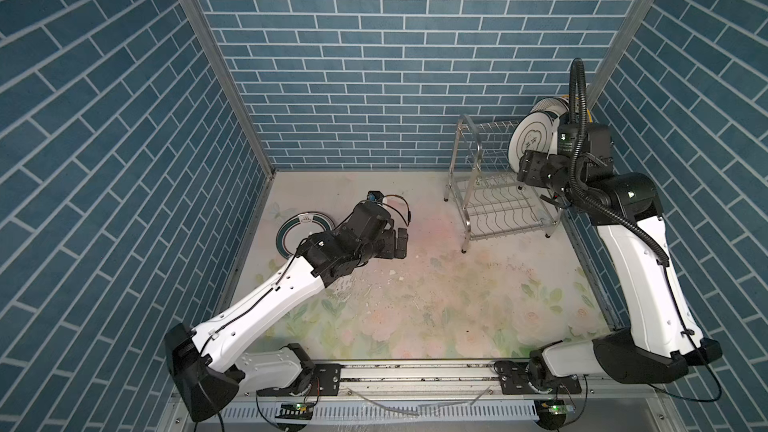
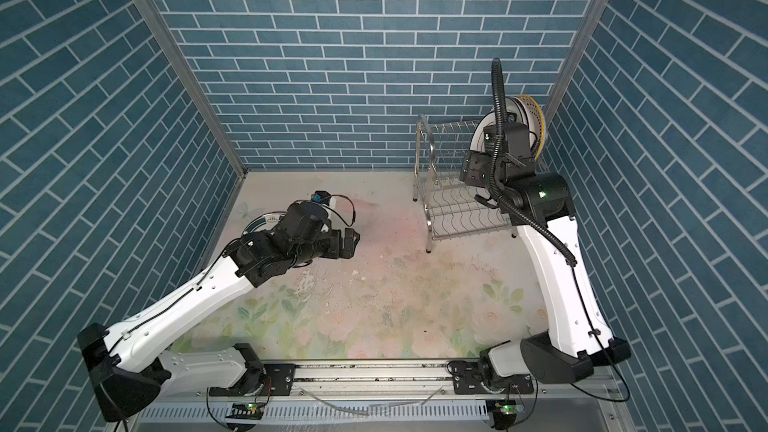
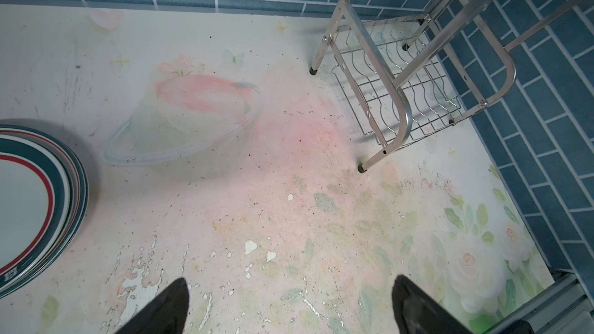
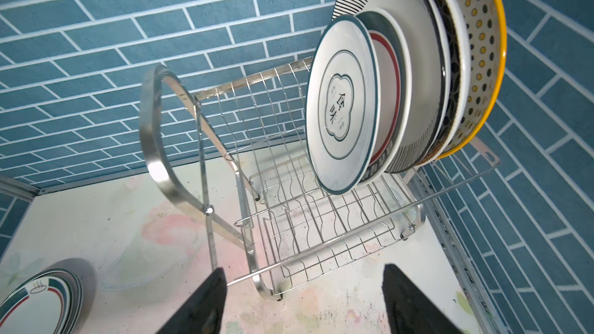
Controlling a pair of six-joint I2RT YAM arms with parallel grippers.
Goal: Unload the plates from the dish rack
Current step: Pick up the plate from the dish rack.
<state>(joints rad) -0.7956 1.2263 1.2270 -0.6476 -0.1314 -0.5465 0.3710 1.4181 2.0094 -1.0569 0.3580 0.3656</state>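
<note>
Rack (image 1: 498, 209), upper right of frame, holds upright plates (image 4: 418, 69); front plate (image 4: 340, 114) reads "食味". Stacked plates (image 1: 291, 234) lie centre-left. Left gripper (image 3: 291, 281) and right gripper (image 4: 303, 268): jaws apart, empty.

Plates (image 4: 340, 117) upright in rack (image 4: 151, 155), stack (image 1: 293, 236) well left

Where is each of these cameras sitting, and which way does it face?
Top views: stereo pair high over the front rail, looking down on table, dish rack, left arm and right arm, whole.
Left wrist: on the left arm, faces table and rack legs; the open left gripper shows.
Right wrist: on the right arm, faces the racked plates; the open right gripper shows.
Shared: both wrist views catch the rack and the plate stack on the table.
</note>
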